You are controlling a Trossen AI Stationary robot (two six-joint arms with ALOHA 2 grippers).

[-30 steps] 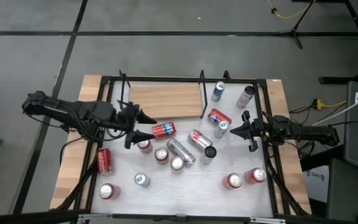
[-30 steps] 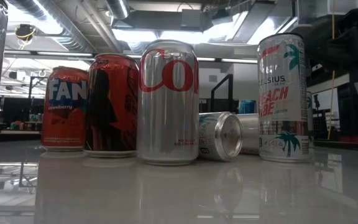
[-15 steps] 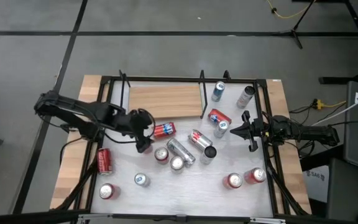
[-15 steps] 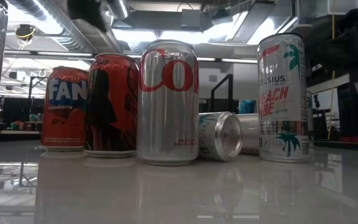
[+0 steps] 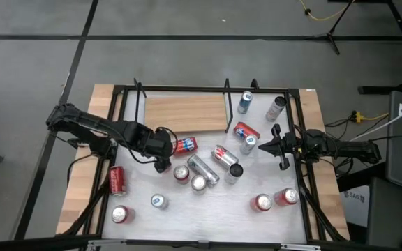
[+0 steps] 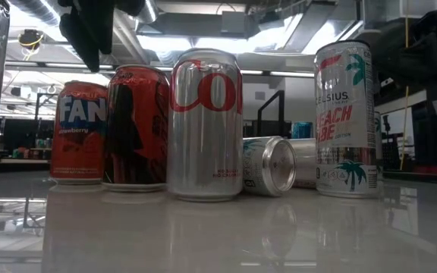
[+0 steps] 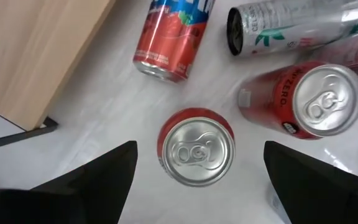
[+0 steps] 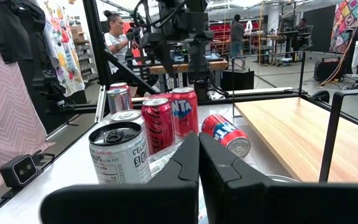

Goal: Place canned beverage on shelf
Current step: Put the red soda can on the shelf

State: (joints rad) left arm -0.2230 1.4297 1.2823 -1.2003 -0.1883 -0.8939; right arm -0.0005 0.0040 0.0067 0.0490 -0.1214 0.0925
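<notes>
**Canned beverage not yet gripped; shelf board bare**

Left tool (image 7: pixel 197 180) is hanging directly above an upright red can (image 7: pixel 197 147), fingers (image 7: pixel 98 177) spread wide to either side of it and closing on nothing. In the high view the left tool (image 5: pixel 160 150) is sitting near the front edge of the shelf (image 5: pixel 187 113), over the cluster of cans on the table (image 5: pixel 215 202). The can's lid is facing the wrist camera squarely, so the approach is judged to be lined up for a top-down pinch.

Just beside this can, a red-and-blue can (image 7: pixel 169 34) is lying on its side, close to the shelf (image 7: pixel 36 56) corner. A second upright red can (image 7: pixel 306 102) is standing near on the other side, and a silver can (image 7: pixel 278 28) is lying beyond it. The neighbours are leaving little room for the fingers; contact with them is a risk.

Right tool (image 5: pixel 273 146) is waiting at the right side of the table, fingers pressed together and empty.

Progress: the wooden board is showing no cans on it. One can is lying past the shelf's right rail, on the table, not on the board. Remaining work is judged to be descent, closure, lift, carry to the board and release.
</notes>
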